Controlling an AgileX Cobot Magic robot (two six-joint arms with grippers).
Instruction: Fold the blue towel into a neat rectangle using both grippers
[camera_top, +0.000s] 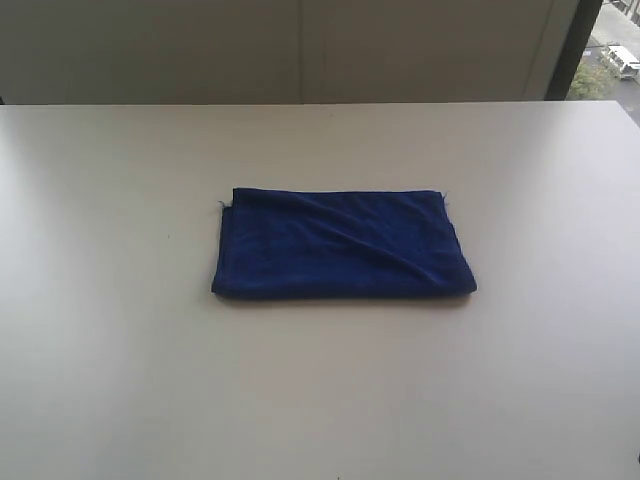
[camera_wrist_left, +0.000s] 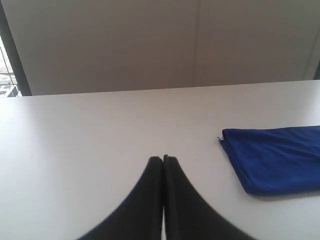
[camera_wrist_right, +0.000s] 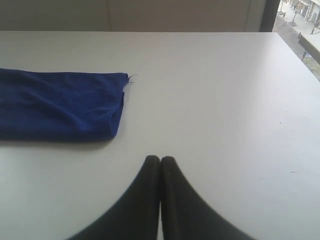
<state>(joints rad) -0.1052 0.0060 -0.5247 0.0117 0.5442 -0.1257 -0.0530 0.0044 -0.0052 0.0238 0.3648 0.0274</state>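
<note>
Towel: the blue towel (camera_top: 343, 245) lies flat at the middle of the table (camera_top: 120, 380). It is already doubled into a wide rectangle, with its long sides running from 9 to 3 o'clock in the exterior view.
Done: judging by the shape, the folding looks finished or very nearly so. The 6 o'clock side reads as a rounded fold, and stacked layers show at both short ends.
Left to do: a soft ridge crosses the top from about 11 toward 4 o'clock. The 3 o'clock end slants a little, and a loose thread sticks out at the 1 o'clock corner. At most it needs smoothing or squaring.
Left gripper (camera_wrist_left: 163, 159): the jaws are pressed together and hold nothing. It is over bare table, well apart from the towel.
Right gripper (camera_wrist_right: 160, 159): the jaws are likewise pressed together and empty. It is over bare table, clear of the towel's near end.
</note>
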